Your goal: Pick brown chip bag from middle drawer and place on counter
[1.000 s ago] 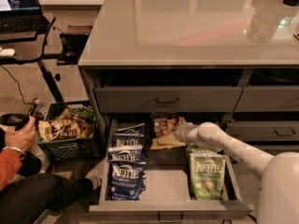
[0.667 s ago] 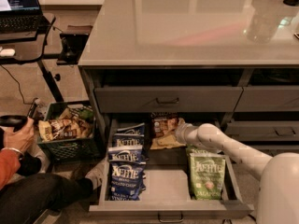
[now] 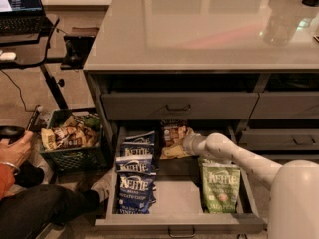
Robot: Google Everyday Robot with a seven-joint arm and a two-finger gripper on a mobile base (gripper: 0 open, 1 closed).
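Gripper [image 3: 184, 144] at the brown chip bag [image 3: 173, 132], nothing lifted yet.
I see it has crept slightly closer and now meets the bag's right edge; whether it grips, I cannot tell. The bag has not moved, so I judge the grasp unfinished. It lies crumpled, dark brown with a tan bottom, at the back of the middle drawer [image 3: 179, 224].

Robot's tool [image 3: 184, 144] at brown chip bag [image 3: 172, 133], inside open middle drawer [image 3: 149, 224]
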